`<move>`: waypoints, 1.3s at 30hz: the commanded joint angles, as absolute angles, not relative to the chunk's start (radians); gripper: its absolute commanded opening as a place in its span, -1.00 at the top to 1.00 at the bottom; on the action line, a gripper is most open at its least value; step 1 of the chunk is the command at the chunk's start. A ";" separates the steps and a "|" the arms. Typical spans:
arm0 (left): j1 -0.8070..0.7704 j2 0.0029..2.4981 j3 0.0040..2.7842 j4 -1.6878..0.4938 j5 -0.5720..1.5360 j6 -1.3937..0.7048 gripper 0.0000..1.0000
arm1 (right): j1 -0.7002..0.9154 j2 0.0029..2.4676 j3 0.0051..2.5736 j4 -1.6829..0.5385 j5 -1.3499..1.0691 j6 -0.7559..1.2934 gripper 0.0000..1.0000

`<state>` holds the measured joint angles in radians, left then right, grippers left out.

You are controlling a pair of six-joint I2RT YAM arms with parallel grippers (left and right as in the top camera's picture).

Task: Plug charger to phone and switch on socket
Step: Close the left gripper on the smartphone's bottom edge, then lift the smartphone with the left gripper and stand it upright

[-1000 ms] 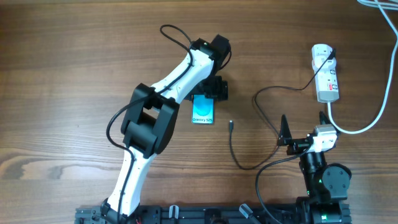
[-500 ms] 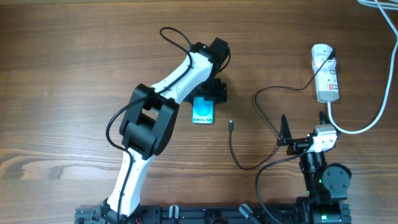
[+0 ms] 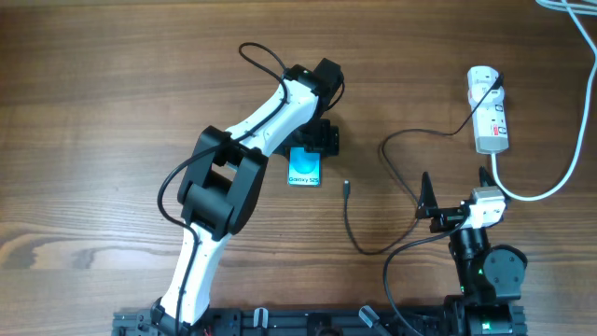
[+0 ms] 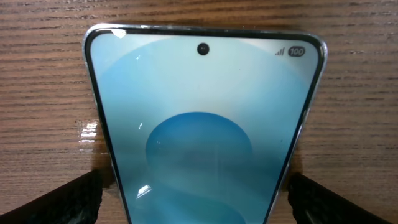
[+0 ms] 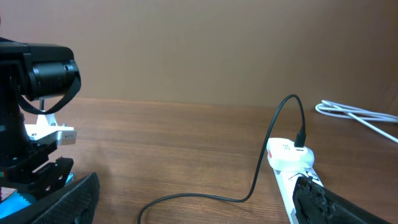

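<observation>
Wood-grain table [image 3: 103,84], brown wall [image 5: 186,50]; left gripper [image 4: 198,200] spread wide astride the phone [image 3: 304,170], right gripper [image 5: 200,202] gaping empty between three and four o'clock.

The table [image 3: 112,112] is warm brown with fine, darker wood grain. The phone [image 4: 199,124] shows a pale cyan screen with a deeper blue disc, a black camera dot and a thin silvery frame. The socket [image 3: 489,117] is white with red marks and has a black plug in it. The charger [image 3: 347,219] is thin and black. The thick lead [image 3: 558,187] at the right of the frame is white. The left arm [image 3: 270,112] is white with black joints.
</observation>
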<state>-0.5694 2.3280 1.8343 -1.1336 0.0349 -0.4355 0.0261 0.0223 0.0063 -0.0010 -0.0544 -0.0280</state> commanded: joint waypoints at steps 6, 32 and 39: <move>-0.566 2.370 1.785 -1.132 0.055 -0.423 -0.74 | 0.022 0.018 0.005 0.001 -0.046 -0.026 -0.99; -0.564 2.187 1.827 -1.232 0.147 -0.452 -0.36 | 0.022 0.018 0.005 0.001 -0.046 -0.026 -1.00; -0.543 2.050 1.827 -1.277 0.424 -0.453 -0.41 | 0.022 0.018 0.005 0.001 -0.046 -0.026 -1.00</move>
<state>-0.5644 2.1395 1.8240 -1.2625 0.2249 -0.4469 0.0261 0.0223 0.0063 -0.0010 -0.0544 -0.0280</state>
